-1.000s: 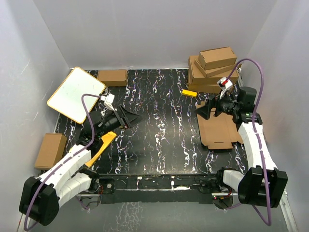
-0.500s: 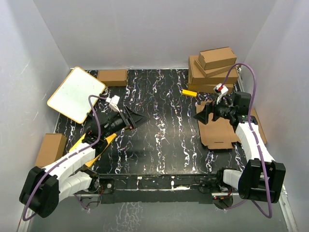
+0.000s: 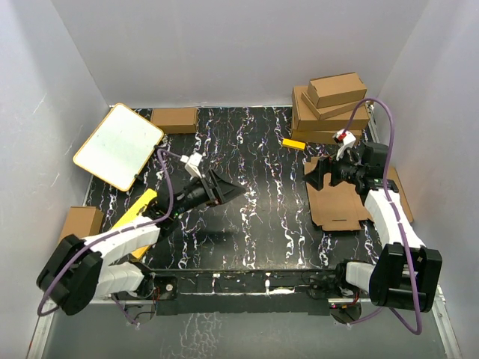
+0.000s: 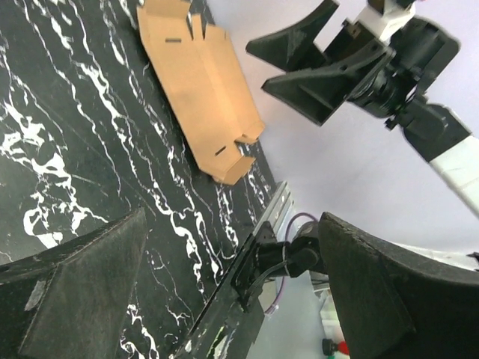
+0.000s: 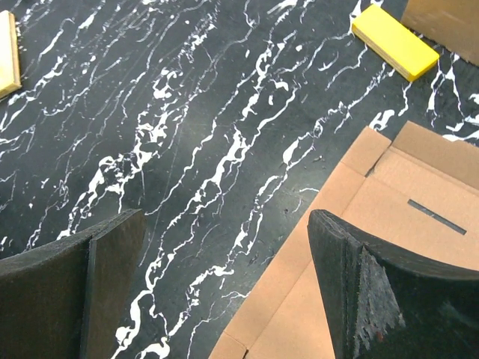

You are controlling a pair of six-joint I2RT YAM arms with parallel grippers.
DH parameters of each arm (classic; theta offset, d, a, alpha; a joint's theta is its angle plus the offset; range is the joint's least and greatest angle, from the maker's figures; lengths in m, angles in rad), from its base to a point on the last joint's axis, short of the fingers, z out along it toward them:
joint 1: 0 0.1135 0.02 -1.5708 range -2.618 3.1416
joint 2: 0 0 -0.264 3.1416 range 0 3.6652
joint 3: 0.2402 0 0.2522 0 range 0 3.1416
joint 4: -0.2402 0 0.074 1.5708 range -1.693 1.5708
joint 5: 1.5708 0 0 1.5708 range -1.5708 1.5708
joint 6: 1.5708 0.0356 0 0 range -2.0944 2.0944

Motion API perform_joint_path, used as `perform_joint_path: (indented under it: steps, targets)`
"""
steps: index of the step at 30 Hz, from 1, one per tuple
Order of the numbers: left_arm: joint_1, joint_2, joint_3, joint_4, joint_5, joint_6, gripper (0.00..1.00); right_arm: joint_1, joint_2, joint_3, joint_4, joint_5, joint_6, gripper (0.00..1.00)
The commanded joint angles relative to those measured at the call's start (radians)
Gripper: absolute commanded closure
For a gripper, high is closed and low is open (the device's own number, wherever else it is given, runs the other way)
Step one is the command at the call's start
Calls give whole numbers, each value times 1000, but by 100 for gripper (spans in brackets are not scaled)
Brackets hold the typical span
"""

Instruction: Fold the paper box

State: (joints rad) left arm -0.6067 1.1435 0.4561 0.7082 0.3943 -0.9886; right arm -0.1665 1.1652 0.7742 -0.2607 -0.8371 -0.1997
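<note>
- A black table (image 3: 262, 224) veined with white sits between plain white walls (image 3: 224, 52).
- Since a second ago the left arm has swung from the left side towards the table's middle, carrying the left gripper (image 3: 226, 187) with it; its jaws are spread wide with nothing between them.
- The right gripper (image 3: 311, 173) has barely shifted and is likewise spread wide and holding nothing, above the far left corner of the paper box (image 3: 337, 206).
- The paper box has not moved: it lies flat and unfolded on the right side of the table.
- The left wrist view shows that sheet (image 4: 198, 82) across the table with the right gripper (image 4: 314, 67) above it; the left gripper's (image 4: 232, 284) own fingers frame the picture.
- In the right wrist view one finger of the right gripper (image 5: 224, 284) covers part of the sheet (image 5: 419, 187); whether it touches the sheet cannot be told.
- The right forearm hides part of the sheet, and the left arm now covers more of the yellow card (image 3: 142, 203) and of the brown box (image 3: 77, 222) at the far left.
- Counted: one flat sheet, one yellow block (image 3: 293, 143), one yellow card, one white board with an orange rim (image 3: 118, 146), one small brown box at the far edge (image 3: 174, 118), one at the left.
- The stack of brown boxes (image 3: 329, 112) at the far right has layers too close to count surely.
</note>
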Motion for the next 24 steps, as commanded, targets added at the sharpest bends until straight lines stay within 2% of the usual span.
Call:
perform_joint_path:
  steps: [1, 8, 12, 15, 19, 24]
  targets:
    - [-76, 93, 25, 103, -74, 0, 6, -9, 32, -10, 74, 49, 9, 1]
    - [-173, 370, 143, 177, -155, -21, 10, -17, 50, -16, 67, 140, -8, 1]
    - [-223, 550, 253, 212, -177, -41, 17, -24, 57, -16, 69, 172, -8, 2]
    - [-246, 677, 353, 214, -194, -69, 26, -27, 61, -15, 72, 193, 1, 6]
    - [-273, 799, 474, 163, -259, -76, 33, -33, 58, -12, 81, 226, 18, 14]
    - [-309, 930, 639, 18, -366, -96, 38, -37, 56, -9, 91, 239, 42, 21]
